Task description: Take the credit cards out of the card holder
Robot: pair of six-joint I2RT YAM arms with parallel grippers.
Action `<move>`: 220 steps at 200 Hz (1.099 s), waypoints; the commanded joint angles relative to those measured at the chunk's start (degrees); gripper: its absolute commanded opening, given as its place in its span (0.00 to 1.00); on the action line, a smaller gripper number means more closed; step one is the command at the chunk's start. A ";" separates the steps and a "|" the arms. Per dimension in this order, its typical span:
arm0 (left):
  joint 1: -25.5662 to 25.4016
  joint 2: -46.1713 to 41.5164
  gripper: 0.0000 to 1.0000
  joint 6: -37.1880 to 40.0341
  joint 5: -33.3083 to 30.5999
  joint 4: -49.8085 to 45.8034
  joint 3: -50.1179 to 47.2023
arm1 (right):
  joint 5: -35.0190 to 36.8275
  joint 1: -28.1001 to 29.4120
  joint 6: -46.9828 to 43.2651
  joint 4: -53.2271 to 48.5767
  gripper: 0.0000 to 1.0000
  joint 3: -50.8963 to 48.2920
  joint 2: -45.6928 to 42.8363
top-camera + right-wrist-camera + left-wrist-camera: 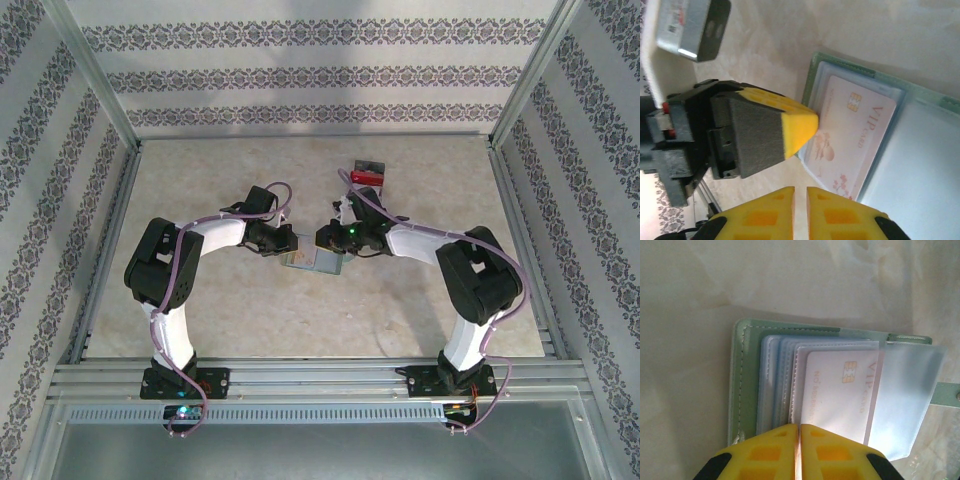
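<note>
Card holder point(312, 262) open — left gripper point(291, 243), right gripper point(326, 238) face-to-face over it.

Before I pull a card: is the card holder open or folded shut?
Open. The card holder lies spread flat, inner clear sleeves facing up, and a pale VIP card shows in the front sleeve.

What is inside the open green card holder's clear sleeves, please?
A pale pink VIP card with a gold chip is in the front sleeve; the sleeves behind are covered.
</note>
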 commanded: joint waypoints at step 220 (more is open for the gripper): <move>0.45 2.12 0.11 1.84 -3.08 -2.92 -0.46 | -1.91 0.09 4.12 11.03 0.21 -4.37 8.97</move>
